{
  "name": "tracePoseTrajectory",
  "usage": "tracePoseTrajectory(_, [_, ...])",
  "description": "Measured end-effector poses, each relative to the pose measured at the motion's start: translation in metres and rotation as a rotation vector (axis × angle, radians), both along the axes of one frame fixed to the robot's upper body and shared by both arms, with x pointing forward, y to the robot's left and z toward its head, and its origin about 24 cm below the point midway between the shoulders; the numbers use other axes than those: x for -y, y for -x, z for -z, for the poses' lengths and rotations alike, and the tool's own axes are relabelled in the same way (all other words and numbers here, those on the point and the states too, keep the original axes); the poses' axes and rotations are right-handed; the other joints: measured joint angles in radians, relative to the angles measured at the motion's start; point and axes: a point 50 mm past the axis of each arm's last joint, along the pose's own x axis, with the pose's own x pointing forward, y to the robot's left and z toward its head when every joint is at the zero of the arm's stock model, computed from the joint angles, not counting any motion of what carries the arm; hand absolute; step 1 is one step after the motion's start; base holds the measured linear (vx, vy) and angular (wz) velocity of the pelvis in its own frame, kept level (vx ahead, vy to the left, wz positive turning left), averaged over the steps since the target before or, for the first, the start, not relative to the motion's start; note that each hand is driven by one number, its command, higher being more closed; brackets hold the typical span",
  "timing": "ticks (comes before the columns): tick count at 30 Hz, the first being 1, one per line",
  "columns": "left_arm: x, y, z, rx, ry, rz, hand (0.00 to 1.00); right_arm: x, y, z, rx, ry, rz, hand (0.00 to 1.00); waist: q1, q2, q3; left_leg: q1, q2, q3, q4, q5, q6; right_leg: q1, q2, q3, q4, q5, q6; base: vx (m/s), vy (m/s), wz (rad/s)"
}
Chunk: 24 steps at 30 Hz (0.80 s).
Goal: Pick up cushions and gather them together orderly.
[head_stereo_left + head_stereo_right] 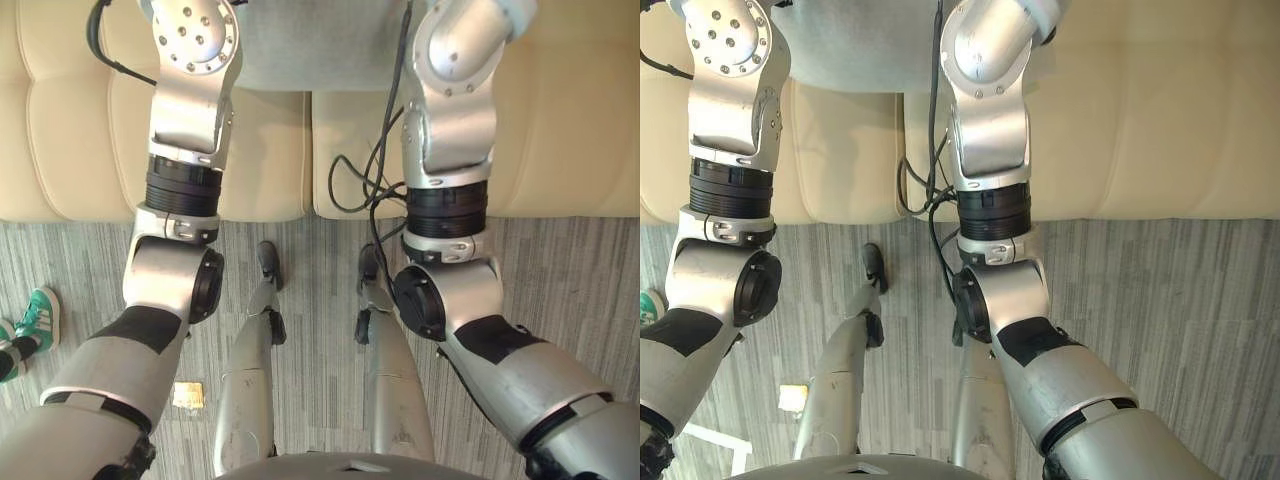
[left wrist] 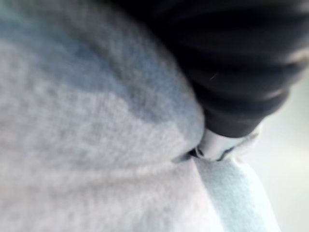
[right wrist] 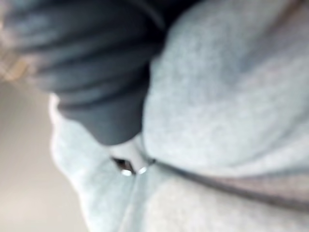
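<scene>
Left eye view: pale grey cushion (image 1: pixel 290 45) at the far edge, framed between the two outstretched silver arms, over the seam between the two cream seat pads of a sofa (image 1: pixel 70 140). Same cushion in the right eye view, again at the far edge and between the arms. Cannot tell whether resting on the seat or lifted off it.

Left wrist view, from very close: soft, fleecy grey fabric of the cushion pressed right up against the left hand (image 2: pixel 231 87). Dark ribbed cover against the cloth, and a small glimpse of silver at a fold. Fingers buried in the fabric, so cannot tell whether straight or curled round it.

Right wrist view: much the same for the right hand (image 3: pixel 96 72). Dark cover sunk against the grey cloth, a sliver of silver at a crease, fingers hidden, grasp impossible to judge.

Nearer than the sofa: grey striped carpet (image 1: pixel 560 270) across the floor. At the left edge of the left eye view, a person's green and white shoe (image 1: pixel 38 315) on the carpet. Nearby, closer in, a small tan square (image 1: pixel 188 395) lying flat on the carpet.
</scene>
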Motion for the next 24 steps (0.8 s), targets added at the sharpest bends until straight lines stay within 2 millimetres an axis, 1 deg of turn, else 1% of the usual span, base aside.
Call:
tracePoseTrajectory(1, [-0.001, 0.001, -0.003, 0.005, 0.006, -0.002, 0.0, 0.0, 0.0, -0.005, 0.004, -0.003, 0.007, 0.0, 0.002, 0.0, 0.0, -0.002, -0.001, 0.0, -0.041, 0.023, -0.011, -0.021, 0.001, -0.005, 0.004, -0.002, -0.004, 0.04, -0.035, 0.1])
tracePoseTrajectory(3, [-0.007, 0.001, -0.006, 0.008, 0.024, -0.013, 0.0, 0.002, 0.002, -0.01, 0.017, -0.014, 0.001, 0.0, 0.005, 0.0, 0.001, -0.011, -0.001, 0.005, -0.1, 0.042, -0.02, -0.06, 0.005, -0.008, 0.012, -0.005, -0.008, 0.04, -0.029, 0.03])
tracePoseTrajectory(4, [-0.008, 0.001, -0.007, 0.008, 0.026, -0.016, 0.0, 0.002, 0.003, -0.011, 0.02, -0.02, -0.001, 0.0, 0.004, 0.0, 0.001, -0.016, -0.002, 0.006, -0.107, 0.046, -0.021, -0.069, 0.005, -0.008, 0.013, -0.005, -0.008, 0.05, -0.025, 0.0])
tracePoseTrajectory(5, [-0.013, -0.001, -0.009, -0.005, 0.025, -0.035, 0.0, 0.003, 0.004, -0.013, 0.026, -0.046, -0.013, 0.0, 0.005, 0.001, 0.002, -0.034, -0.003, 0.009, -0.133, 0.074, -0.011, -0.102, 0.006, -0.008, 0.02, -0.005, -0.008, 0.07, -0.03, 0.0])
tracePoseTrajectory(7, [-0.019, -0.006, -0.008, -0.037, 0.053, -0.044, 0.0, 0.01, 0.003, -0.014, 0.019, -0.09, -0.016, 0.0, 0.002, 0.001, 0.017, -0.044, -0.005, 0.011, -0.153, 0.097, -0.01, -0.122, 0.006, -0.008, 0.026, -0.007, -0.01, 0.06, -0.02, 0.04])
tracePoseTrajectory(10, [-0.03, -0.007, -0.007, -0.049, 0.102, -0.047, 0.0, 0.019, 0.005, -0.018, 0.034, -0.114, 0.004, 0.0, 0.003, 0.001, 0.038, -0.044, -0.004, 0.012, -0.153, 0.098, -0.01, -0.126, 0.006, -0.01, 0.037, -0.021, -0.013, 0.07, -0.023, 0.06])
tracePoseTrajectory(12, [-0.046, -0.005, -0.011, -0.041, 0.105, -0.101, 0.0, 0.026, 0.009, -0.024, 0.059, -0.11, 0.032, 0.0, 0.001, 0.001, 0.038, -0.045, -0.004, 0.014, -0.153, 0.098, -0.01, -0.139, 0.004, -0.009, 0.066, -0.039, -0.015, 0.05, -0.054, 0.06])
tracePoseTrajectory(13, [-0.05, -0.004, -0.011, -0.038, 0.106, -0.111, 0.0, 0.027, 0.009, -0.024, 0.061, -0.11, 0.039, 0.0, 0.0, 0.001, 0.038, -0.045, -0.004, 0.014, -0.153, 0.098, -0.011, -0.142, 0.003, -0.009, 0.072, -0.043, -0.016, 0.04, -0.074, 0.05])
tracePoseTrajectory(14, [-0.056, -0.003, -0.012, -0.035, 0.107, -0.13, 0.0, 0.031, 0.01, -0.025, 0.064, -0.111, 0.051, 0.0, -0.001, 0.001, 0.038, -0.046, -0.004, 0.015, -0.153, 0.101, -0.016, -0.148, 0.002, -0.009, 0.083, -0.049, -0.02, 0.02, -0.083, 0.08])
tracePoseTrajectory(15, [-0.064, -0.002, -0.012, -0.036, 0.109, -0.153, 0.0, 0.036, 0.01, -0.024, 0.063, -0.115, 0.067, 0.0, -0.003, -0.001, 0.039, -0.05, -0.005, 0.02, -0.154, 0.114, -0.035, -0.156, -0.001, -0.009, 0.094, -0.052, -0.023, 0.01, -0.085, 0.07])
tracePoseTrajectory(17, [-0.07, -0.003, -0.008, -0.05, 0.1, -0.17, 0.0, 0.043, 0.007, -0.021, 0.05, -0.118, 0.086, 0.0, -0.005, -0.001, 0.04, -0.049, -0.004, 0.024, -0.154, 0.115, -0.036, -0.159, -0.001, -0.009, 0.099, -0.055, -0.025, -0.02, -0.083, 0.02])
tracePoseTrajectory(18, [-0.075, -0.005, -0.003, -0.067, 0.084, -0.179, 0.0, 0.05, 0.004, -0.015, 0.032, -0.121, 0.105, 0.0, -0.013, -0.001, 0.04, -0.048, -0.004, 0.029, -0.153, 0.115, -0.036, -0.159, -0.001, -0.009, 0.105, -0.057, -0.025, -0.02, -0.078, 0.01])
tracePoseTrajectory(21, [-0.086, -0.007, 0.003, -0.088, 0.071, -0.199, 0.0, 0.063, 0.001, -0.01, 0.011, -0.105, 0.138, 0.0, -0.025, -0.001, 0.04, -0.047, -0.004, 0.032, -0.153, 0.114, -0.037, -0.16, -0.002, -0.009, 0.11, -0.057, -0.025, -0.03, -0.059, 0.02])
tracePoseTrajectory(23, [-0.108, -0.008, 0.017, -0.131, 0.061, -0.245, 0.0, 0.083, 0.0, -0.004, -0.011, -0.087, 0.175, 0.0, -0.029, -0.001, 0.04, -0.042, -0.003, 0.032, -0.151, 0.11, -0.034, -0.16, -0.002, -0.009, 0.121, -0.057, -0.026, -0.05, -0.058, 0.0])
tracePoseTrajectory(24, [-0.114, -0.008, 0.021, -0.143, 0.073, -0.245, 0.0, 0.087, 0.0, -0.004, -0.014, -0.082, 0.175, 0.0, -0.029, -0.001, 0.04, -0.039, -0.003, 0.033, -0.15, 0.107, -0.029, -0.16, -0.001, -0.009, 0.125, -0.059, -0.026, -0.06, -0.085, 0.0])
